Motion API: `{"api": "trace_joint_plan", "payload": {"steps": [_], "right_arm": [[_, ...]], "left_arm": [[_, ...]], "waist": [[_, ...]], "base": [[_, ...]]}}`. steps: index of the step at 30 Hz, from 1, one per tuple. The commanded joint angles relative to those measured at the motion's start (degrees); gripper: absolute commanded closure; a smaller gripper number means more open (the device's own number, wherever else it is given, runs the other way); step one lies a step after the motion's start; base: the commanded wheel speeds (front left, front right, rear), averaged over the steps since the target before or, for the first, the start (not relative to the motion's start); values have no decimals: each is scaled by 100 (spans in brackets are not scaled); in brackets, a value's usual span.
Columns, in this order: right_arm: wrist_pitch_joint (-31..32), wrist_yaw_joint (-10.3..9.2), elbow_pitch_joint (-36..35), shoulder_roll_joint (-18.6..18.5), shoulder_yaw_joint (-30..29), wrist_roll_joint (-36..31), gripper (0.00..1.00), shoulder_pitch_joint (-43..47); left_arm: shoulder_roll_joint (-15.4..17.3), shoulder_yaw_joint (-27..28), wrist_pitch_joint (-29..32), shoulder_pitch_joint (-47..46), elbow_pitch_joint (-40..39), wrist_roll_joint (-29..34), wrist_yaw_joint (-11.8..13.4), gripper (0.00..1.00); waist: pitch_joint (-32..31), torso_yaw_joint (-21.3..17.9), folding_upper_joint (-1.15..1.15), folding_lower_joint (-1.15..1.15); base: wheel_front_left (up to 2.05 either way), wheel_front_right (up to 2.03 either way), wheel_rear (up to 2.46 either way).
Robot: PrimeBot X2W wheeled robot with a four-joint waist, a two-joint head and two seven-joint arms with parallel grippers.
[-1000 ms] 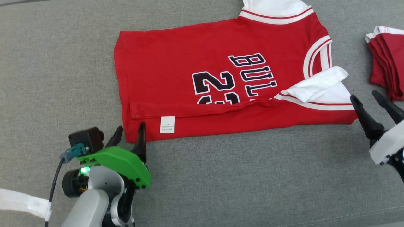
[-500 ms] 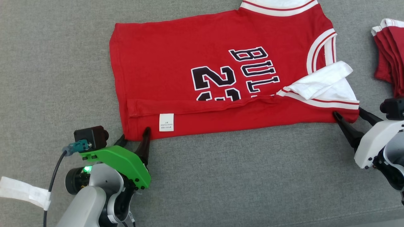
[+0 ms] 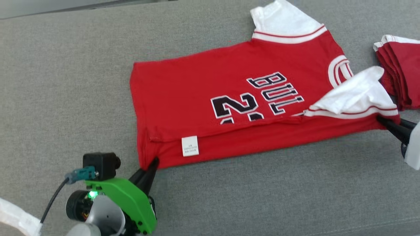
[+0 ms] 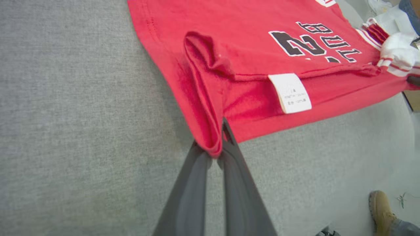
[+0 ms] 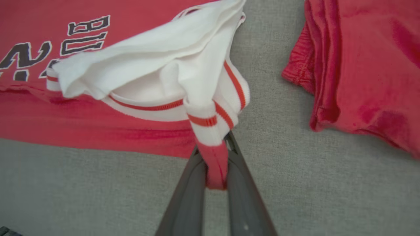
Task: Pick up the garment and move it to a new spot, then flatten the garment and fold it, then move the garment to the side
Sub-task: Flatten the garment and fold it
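At my left, I have the left gripper (image 3: 153,163) clamped on the near hem corner of the jersey (image 3: 197,88), with red cloth bunched between its fingers. The jersey lies part-folded in the middle of the table (image 3: 65,82), lettering up. At my right, the right gripper (image 3: 383,120) is pinched on its striped shoulder corner, near 1 folded red pile (image 3: 402,65).

There is one red jersey (image 3: 197,88), one folded red pile (image 3: 402,72) right of the jersey, and two end effectors: left end effector (image 3: 154,162), right end effector (image 3: 380,118).
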Motion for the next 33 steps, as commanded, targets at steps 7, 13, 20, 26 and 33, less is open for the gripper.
{"api": "trace_joint_plan", "payload": {"steps": [7,13,20,26,33], "right_arm": [[899,-21,-417,-896,-202,959,100,883],[872,-21,-519,-878,-231,840,100,1413],[373,-15,-255,-388,-264,263,0,1699],[-6,-15,-390,-497,-697,-160,0,1563],[-137,-13,-694,-268,-1169,-802,0,407]], "left_arm": [[374,-8,239,1213,-1098,-272,354,100],[177,-25,38,1675,-834,-484,367,100],[-245,-142,-407,1568,-55,-360,385,0],[-181,44,-733,1426,-5,-139,514,0],[-84,172,-633,215,-31,357,605,0]], "waist": [[-148,-34,0,0],[-104,-9,0,0],[-56,56,0,0],[-19,29,0,0],[528,150,0,0]], "base": [[0,0,0],[0,0,0],[0,0,0],[0,0,0],[0,0,0]]}}
